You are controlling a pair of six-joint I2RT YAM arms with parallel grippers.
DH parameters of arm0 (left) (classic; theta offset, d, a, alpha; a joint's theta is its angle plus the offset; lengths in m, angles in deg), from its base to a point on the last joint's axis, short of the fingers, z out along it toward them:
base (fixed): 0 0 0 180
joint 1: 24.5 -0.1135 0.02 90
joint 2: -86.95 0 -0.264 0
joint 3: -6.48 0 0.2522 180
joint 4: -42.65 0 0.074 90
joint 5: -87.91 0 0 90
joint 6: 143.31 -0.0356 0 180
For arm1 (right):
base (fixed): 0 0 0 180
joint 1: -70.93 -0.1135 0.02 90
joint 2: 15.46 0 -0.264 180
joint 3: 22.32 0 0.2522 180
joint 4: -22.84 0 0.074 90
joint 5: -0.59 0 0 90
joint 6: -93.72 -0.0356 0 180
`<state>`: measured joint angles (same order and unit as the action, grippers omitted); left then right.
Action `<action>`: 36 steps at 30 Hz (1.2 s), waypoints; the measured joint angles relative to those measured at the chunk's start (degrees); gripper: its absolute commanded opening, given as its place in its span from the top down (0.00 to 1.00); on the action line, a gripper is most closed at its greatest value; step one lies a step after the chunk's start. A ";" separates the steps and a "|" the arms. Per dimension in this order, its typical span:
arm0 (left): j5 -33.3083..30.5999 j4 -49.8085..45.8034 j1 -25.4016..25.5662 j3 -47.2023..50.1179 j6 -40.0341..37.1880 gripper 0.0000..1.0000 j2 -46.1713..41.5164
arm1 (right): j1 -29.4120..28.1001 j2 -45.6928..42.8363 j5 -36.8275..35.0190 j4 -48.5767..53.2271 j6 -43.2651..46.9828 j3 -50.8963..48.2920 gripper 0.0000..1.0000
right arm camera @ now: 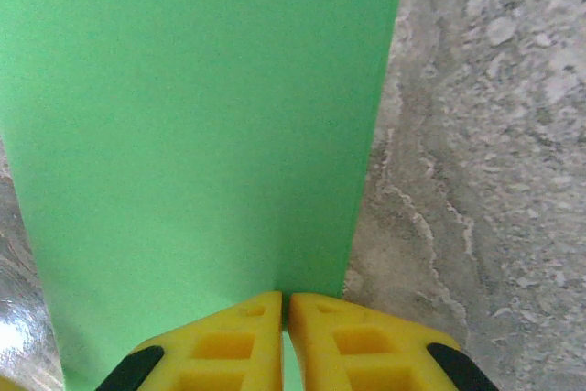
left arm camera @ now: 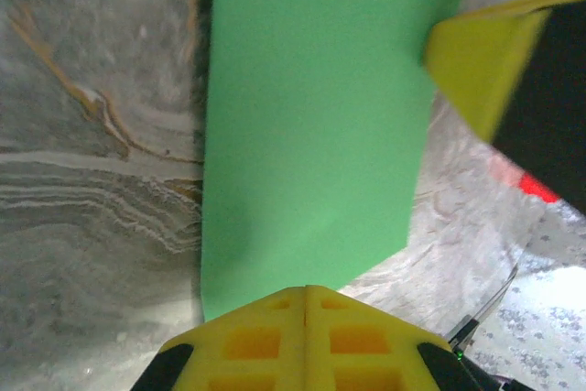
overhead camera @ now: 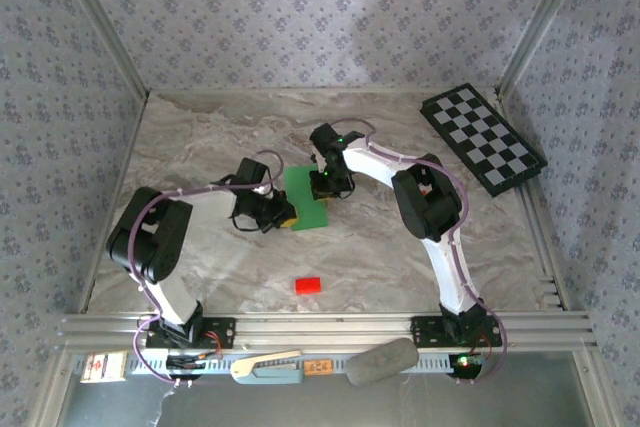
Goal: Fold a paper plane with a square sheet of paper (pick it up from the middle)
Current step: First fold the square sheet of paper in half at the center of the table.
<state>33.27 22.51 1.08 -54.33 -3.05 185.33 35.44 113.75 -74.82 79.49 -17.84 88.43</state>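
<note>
From above, the square sheet of paper (overhead camera: 304,197) sits near the middle of the marble table (overhead camera: 200,147), between the two arms. It reads as a narrow green oblong rather than a square, and whether it is doubled over cannot be made out. The left gripper (overhead camera: 283,213) meets its left edge and the right gripper (overhead camera: 325,190) its far right edge; both sets of fingertips are too small and dark here to judge. A red block (overhead camera: 308,285) lies well apart nearer the bases, and a checkerboard (overhead camera: 482,137) lies at the far right. In the left wrist view, the left gripper (left arm camera: 305,292) has its yellow fingers pressed flat together, pinching the sheet's near edge. The paper runs off the top of the frame, and a yellow finger of the other arm covers its upper right corner. Whether the sheet touches the table cannot be told. In the right wrist view, the right gripper (right arm camera: 285,298) is closed to a hairline gap, with the green edge clamped in it. The sheet is cut off at the top and left.
</note>
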 measured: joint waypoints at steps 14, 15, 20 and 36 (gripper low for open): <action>-0.72 -3.93 -0.85 -0.04 -4.50 0.98 0.98 | 0.00 0.00 0.04 -0.04 0.00 -0.04 0.85; -1.38 -5.44 -1.14 0.00 -5.01 0.98 0.28 | 0.00 -0.02 0.04 -0.04 0.00 -0.04 0.85; -3.10 -11.10 -1.81 -0.04 -6.75 0.97 -2.34 | 0.00 0.00 0.04 -0.04 0.00 -0.04 0.85; -4.20 -7.21 2.27 -2.05 -4.13 0.98 0.74 | 0.09 -0.02 0.22 -0.11 0.00 -0.11 0.85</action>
<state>29.07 15.30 3.35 -56.38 -7.18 186.08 35.53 113.73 -74.60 79.38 -17.84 88.32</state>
